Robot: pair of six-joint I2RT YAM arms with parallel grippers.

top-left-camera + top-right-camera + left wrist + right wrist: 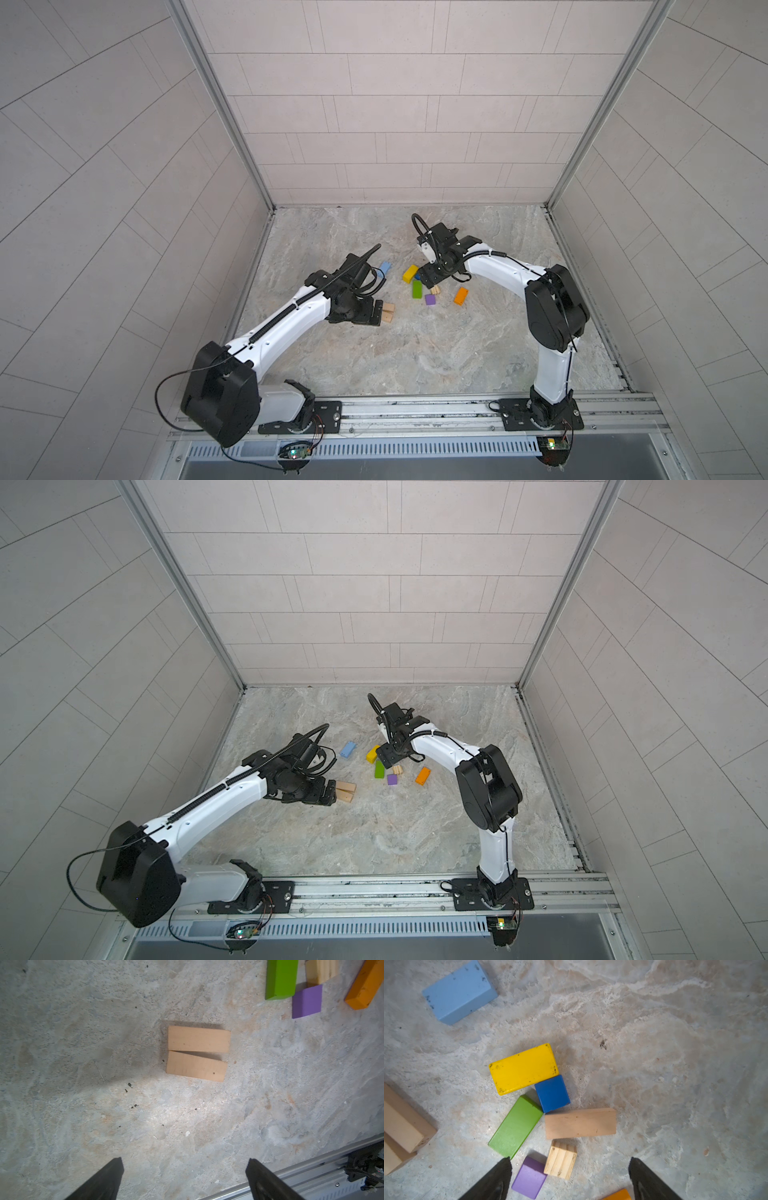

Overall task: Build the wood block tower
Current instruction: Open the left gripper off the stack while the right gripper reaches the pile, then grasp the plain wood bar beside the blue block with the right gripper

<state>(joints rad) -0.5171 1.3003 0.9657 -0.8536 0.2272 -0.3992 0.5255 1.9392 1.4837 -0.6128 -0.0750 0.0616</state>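
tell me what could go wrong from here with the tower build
The two tan bars by the open left claw touch at one end and splay at the other; blocks stacked on that base may sit crooked.
The right claw hangs at a tight cluster of yellow bar, dark-blue cube and green bar; closing there could knock neighbours.

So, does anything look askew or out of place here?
Yes: the tan bar and second tan bar aren't flush. They touch at one end and splay apart at the other, leaving a wedge gap. The yellow bar has chipped paint.
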